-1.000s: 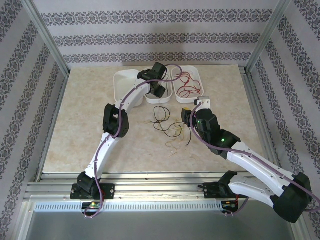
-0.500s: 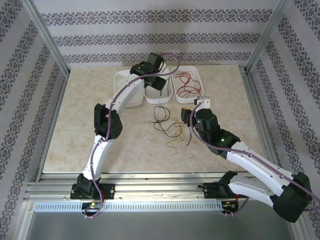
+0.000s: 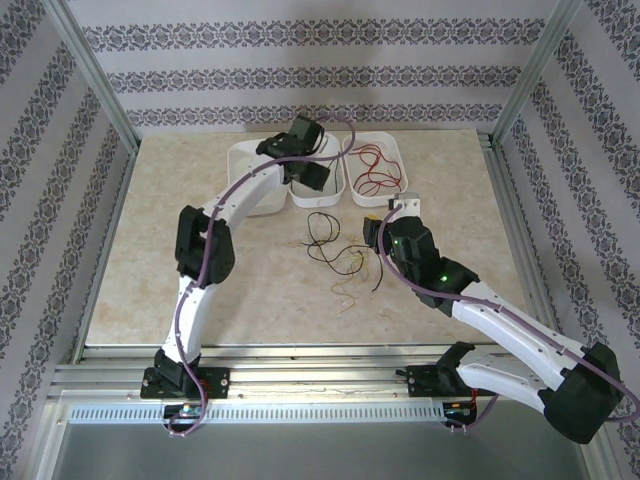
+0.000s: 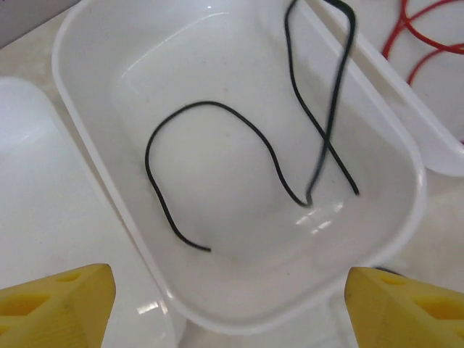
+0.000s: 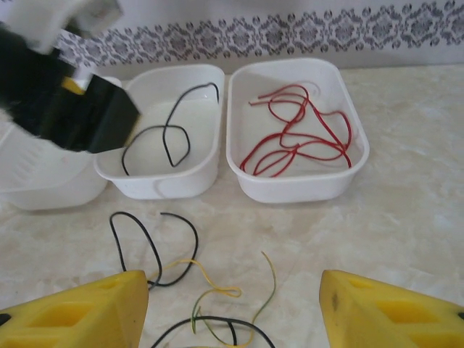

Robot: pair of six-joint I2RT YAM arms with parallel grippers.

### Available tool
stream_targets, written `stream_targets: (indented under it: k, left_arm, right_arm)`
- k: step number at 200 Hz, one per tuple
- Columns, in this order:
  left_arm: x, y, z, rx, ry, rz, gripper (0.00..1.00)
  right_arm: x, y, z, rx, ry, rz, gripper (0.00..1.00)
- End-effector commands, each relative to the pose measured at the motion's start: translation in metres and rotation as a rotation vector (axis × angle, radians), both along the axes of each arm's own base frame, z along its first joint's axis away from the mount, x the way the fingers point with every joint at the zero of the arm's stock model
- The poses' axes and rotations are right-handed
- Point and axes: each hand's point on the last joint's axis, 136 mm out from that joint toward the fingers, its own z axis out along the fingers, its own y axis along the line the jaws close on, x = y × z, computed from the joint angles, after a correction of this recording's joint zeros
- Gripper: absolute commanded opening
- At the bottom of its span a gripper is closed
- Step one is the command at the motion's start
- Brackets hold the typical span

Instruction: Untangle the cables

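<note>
Closest in, an aluminium rail (image 3: 320, 385) runs along the front edge of the marble-look table (image 3: 140, 270). Patterned walls (image 3: 40, 200) box the table in on the left, right and back. There's lots of bare tabletop on the left side and out toward the right edge, so room isn't the issue. The left arm (image 3: 200, 250) does stretch diagonally across the left-centre, though.

The right gripper (image 5: 232, 319) sits over the middle of the table with its yellow fingers (image 5: 80, 312) apart and nothing between them. Right in front of it are the loose cables (image 3: 335, 252), black loops mixed with yellowish-green strands, crossing each other flat on the table.

Further back, three white trays line up side by side near the back wall. The left tray (image 3: 245, 165) is partly covered by the arm. The left gripper (image 4: 228, 312) hangs over the near rim of the middle tray (image 4: 94, 145), jaws spread wide and empty. A single black cable is inside that tray. One end is a loose curve on the floor, and the rest runs up toward the far rim. Part of that is blurry, so I can't say if it rests on the wall. The right tray (image 5: 290, 190) has the red cables (image 5: 293, 143) curled up in it.
</note>
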Motion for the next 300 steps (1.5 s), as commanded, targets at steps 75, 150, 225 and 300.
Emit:
stream_targets:
  k: [75, 150, 225, 300]
  left_arm:
    - [-0.097, -0.037, -0.012, -0.183, -0.104, -0.645, 0.90]
    - [-0.091, -0.037, -0.033, -0.272, -0.001, -0.807, 0.89]
    - [-0.098, -0.041, -0.055, -0.285, 0.125, -0.850, 0.75]
    - [-0.087, -0.035, -0.078, -0.228, 0.169, -0.793, 0.56]
  right_arm:
    - [0.007, -0.020, -0.016, 0.093, 0.141, -0.084, 0.98]
    - [0.000, -0.036, -0.019, 0.129, 0.150, -0.137, 0.98]
    - [0.005, -0.037, -0.018, 0.123, 0.144, -0.146, 0.98]
    - [0.005, -0.035, -0.018, 0.139, 0.140, -0.141, 0.98]
